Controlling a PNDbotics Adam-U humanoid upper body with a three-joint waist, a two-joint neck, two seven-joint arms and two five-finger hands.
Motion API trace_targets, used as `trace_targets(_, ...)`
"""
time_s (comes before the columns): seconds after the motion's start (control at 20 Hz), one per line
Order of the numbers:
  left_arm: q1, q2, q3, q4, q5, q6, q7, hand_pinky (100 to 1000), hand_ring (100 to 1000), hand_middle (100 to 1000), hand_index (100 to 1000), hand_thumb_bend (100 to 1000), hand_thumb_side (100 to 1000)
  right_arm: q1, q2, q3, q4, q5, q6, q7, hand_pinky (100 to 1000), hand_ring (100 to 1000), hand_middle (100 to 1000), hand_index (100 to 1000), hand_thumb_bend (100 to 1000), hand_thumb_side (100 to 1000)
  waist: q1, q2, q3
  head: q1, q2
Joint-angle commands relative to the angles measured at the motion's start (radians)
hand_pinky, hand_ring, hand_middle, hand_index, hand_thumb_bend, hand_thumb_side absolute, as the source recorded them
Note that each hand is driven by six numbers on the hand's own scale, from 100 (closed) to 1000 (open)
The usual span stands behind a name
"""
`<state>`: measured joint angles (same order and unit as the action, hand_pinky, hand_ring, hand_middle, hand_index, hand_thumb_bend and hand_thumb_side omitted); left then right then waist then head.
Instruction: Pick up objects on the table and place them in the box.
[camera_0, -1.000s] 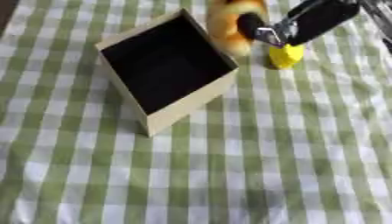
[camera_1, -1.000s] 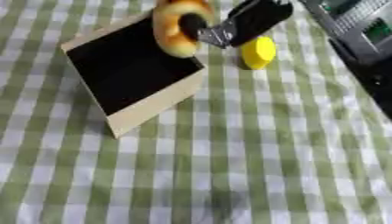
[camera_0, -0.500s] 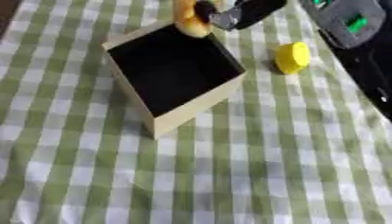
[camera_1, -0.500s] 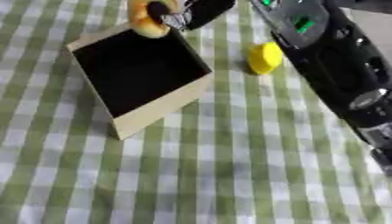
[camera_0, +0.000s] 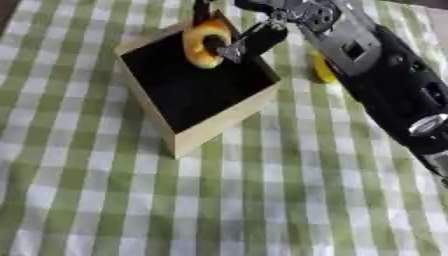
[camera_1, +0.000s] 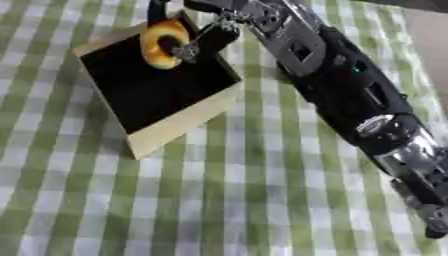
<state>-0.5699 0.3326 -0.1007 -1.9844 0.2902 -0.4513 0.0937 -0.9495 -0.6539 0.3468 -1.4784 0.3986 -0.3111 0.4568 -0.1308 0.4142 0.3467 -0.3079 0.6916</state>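
A tan box (camera_0: 223, 125) with a dark inside stands on the green-and-white checked cloth, upper left of centre. My right hand (camera_0: 243, 44) reaches in from the right and is shut on a yellow-orange ring-shaped object (camera_0: 206, 44), held over the box's open top near its far corner. A yellow object (camera_0: 324, 70) lies on the cloth to the right of the box, partly hidden behind my right forearm (camera_0: 385, 85). My left hand shows in neither view.
The checked cloth (camera_0: 262, 200) covers the whole table in front of and to the left of the box. My black forearm crosses the upper right of the views.
My right hand has carried the ring-shaped object leftward, from beside the yellow object to above the box opening. The camera has also shifted.
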Motion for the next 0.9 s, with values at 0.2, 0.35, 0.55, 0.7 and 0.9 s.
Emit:
trace_targets(0.2, 0.002, 0.003, 0.003, -0.016, -0.001, 0.011, 0.000, 761, 746, 784, 855, 100, 670, -0.008, -0.012, -0.015, -0.030, 0.092, -0.056, 0.017, 889, 873, 761, 898, 100, 100, 0.015, -0.025, -0.011, 0.011, -0.008)
trace_targets(0.35, 0.004, 0.001, 0.004, -0.016, -0.002, 0.014, 0.002, 761, 746, 784, 855, 100, 671, -0.005, -0.015, -0.036, -0.052, 0.065, -0.055, 0.011, 890, 862, 735, 897, 100, 100, 0.019, -0.028, -0.018, 0.015, -0.007)
trace_targets(0.55, 0.015, 0.007, 0.008, -0.016, -0.006, 0.014, 0.010, 761, 747, 785, 855, 100, 671, 0.014, -0.058, -0.085, -0.137, -0.031, -0.011, -0.020, 890, 850, 700, 891, 100, 100, 0.024, -0.035, -0.037, 0.032, 0.002)
trace_targets(0.7, 0.023, 0.012, 0.013, -0.016, -0.012, 0.015, 0.016, 761, 747, 785, 855, 100, 670, 0.053, -0.127, -0.138, -0.215, -0.120, 0.043, -0.046, 892, 848, 696, 894, 100, 100, 0.026, -0.041, -0.055, 0.050, 0.009)
trace_targets(0.9, 0.038, 0.021, 0.021, -0.016, -0.024, 0.016, 0.027, 761, 747, 785, 855, 100, 670, 0.159, -0.245, -0.213, -0.284, -0.188, 0.097, -0.082, 894, 854, 706, 897, 100, 100, 0.030, -0.047, -0.076, 0.075, 0.010)
